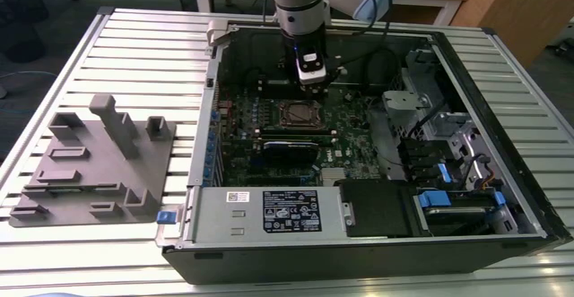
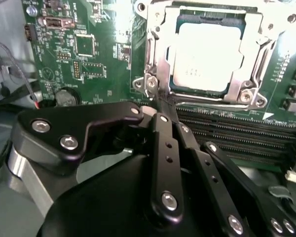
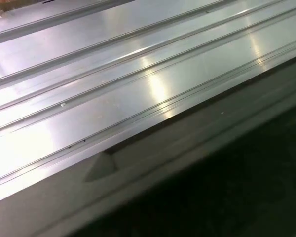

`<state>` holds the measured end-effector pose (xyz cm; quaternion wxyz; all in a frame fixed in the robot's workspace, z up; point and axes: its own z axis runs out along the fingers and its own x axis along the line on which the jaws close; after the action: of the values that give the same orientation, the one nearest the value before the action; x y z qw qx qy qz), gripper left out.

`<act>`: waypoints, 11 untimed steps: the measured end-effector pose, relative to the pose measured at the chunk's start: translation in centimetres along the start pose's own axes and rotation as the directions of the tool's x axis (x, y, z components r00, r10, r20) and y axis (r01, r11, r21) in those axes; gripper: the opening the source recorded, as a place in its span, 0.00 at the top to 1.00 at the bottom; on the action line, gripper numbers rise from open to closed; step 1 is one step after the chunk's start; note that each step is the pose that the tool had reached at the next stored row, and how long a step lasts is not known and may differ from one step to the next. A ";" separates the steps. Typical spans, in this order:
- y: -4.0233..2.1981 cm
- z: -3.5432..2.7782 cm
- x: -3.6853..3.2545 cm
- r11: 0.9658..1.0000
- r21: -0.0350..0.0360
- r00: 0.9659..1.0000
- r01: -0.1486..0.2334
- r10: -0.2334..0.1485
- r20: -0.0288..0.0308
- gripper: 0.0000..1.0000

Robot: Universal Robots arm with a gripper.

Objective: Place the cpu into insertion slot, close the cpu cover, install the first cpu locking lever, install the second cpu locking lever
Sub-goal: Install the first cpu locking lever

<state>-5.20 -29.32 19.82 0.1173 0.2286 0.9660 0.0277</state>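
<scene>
The cpu [image 2: 204, 52] lies flat in the insertion slot [image 1: 300, 114] with its pale, matte silver-grey top facing up. It is square, so it has no long axis, and its edges run parallel to the slot's sides. One cpu cover [image 2: 250, 54], a thin frame of bright stamped metal with a wide central opening, lies down around the chip's raised top.

The single claw [image 2: 166, 106] is made of black, smooth linkage bars with round silver bolts. Its two fingers [image 2: 164, 148] are drawn together at the tips with no gap showing, right at one corner of the cover. Whether something thin is pinched there cannot be told.

The green circuit board [image 2: 89, 49] carries small chips and one round coin cell [image 2: 64, 96]. Several long black ribbed slots [image 2: 227, 131] run beside the socket.

In the exterior view, the open computer case [image 1: 359, 250] rests on a ribbed aluminium desk [image 1: 134, 55]. One grey moulded fixture [image 1: 99, 162] sits at the exterior view's left.
</scene>
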 end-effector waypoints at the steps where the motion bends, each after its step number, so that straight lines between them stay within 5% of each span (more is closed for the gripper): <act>1: 0.02 -0.18 -0.04 1.000 0.000 1.000 0.000 0.000 0.000 0.89; 11: 0.24 -2.14 -0.47 1.000 0.000 1.000 0.000 0.000 0.000 0.89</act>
<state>-5.20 -29.31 22.03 0.1173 0.2286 0.9660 0.0278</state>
